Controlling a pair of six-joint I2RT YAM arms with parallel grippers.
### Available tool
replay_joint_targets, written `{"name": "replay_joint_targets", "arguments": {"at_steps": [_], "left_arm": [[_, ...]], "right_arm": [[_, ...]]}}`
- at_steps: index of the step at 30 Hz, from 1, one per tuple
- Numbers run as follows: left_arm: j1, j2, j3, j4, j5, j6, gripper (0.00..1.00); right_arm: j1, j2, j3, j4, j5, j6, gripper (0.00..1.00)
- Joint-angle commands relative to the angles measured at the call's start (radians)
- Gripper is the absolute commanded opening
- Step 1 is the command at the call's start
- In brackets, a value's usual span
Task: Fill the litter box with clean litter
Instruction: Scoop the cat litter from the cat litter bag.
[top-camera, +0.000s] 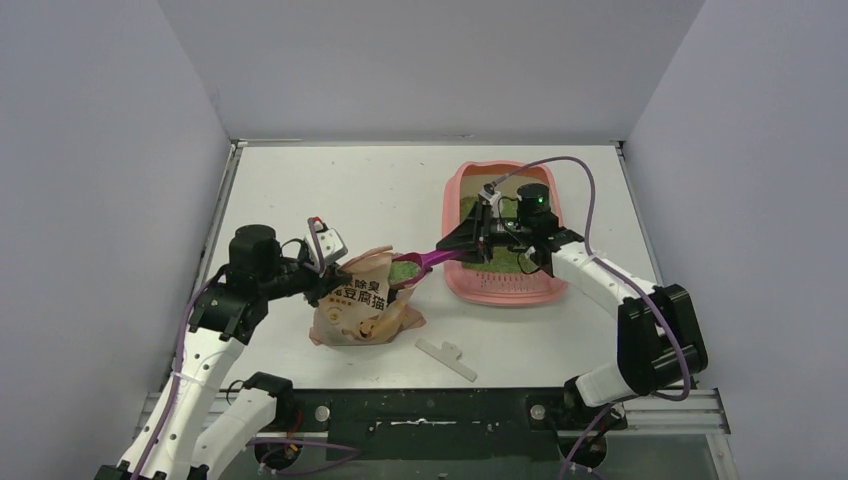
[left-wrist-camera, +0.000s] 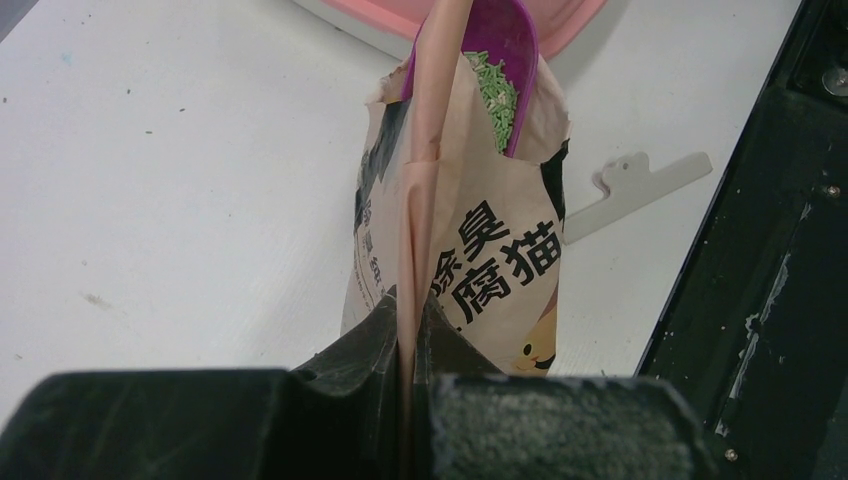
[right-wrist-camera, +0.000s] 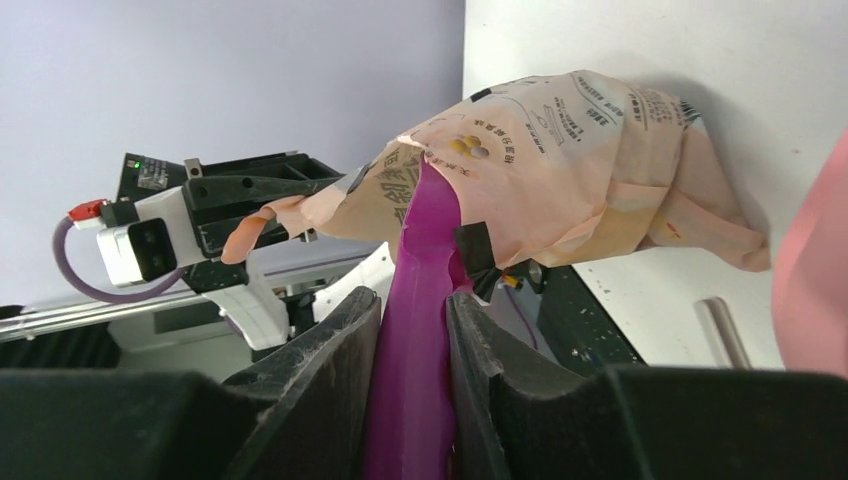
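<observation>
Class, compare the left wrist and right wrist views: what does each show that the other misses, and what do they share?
Left wrist only: green litter in the magenta scoop. Right wrist only: the right gripper clamped on the scoop's handle. Both: the bag, the scoop, a white clip, an edge of the pink litter box, and the left gripper pinching the bag's edge.

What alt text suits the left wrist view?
The left end effector pinches the edge of an open paper bag, with a magenta scoop of green litter in its mouth. Behind lie the pink litter box and a white clip.
</observation>
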Motion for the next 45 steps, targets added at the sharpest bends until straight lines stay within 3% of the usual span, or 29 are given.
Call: {"name": "replay_joint_targets", "arguments": {"at_steps": [1, 4, 6, 18, 29, 45], "left_arm": [[-0.011, -0.013, 0.074, 0.069, 0.052, -0.012, 0.00], [-0.012, -0.013, 0.063, 0.080, 0.056, -0.021, 0.00], [-0.014, -0.012, 0.064, 0.079, 0.055, -0.025, 0.00], [-0.015, -0.019, 0.067, 0.086, 0.043, -0.026, 0.00], [-0.021, -0.017, 0.046, 0.168, 0.049, -0.072, 0.00], [-0.025, -0.026, 0.045, 0.164, 0.046, -0.078, 0.00]], "right_arm": [[-0.040, -0.064, 0.067, -0.200, 0.008, -0.160, 0.00], [0.003, -0.022, 0.023, 0.153, -0.013, 0.079, 0.00], [0.019, -0.013, 0.007, 0.265, -0.023, 0.147, 0.00], [-0.088, -0.094, -0.053, 0.108, -0.067, 0.052, 0.00], [-0.098, -0.140, -0.093, 0.113, -0.083, 0.056, 0.00], [-0.196, -0.182, -0.131, 0.073, -0.134, 0.038, 0.00]]}}
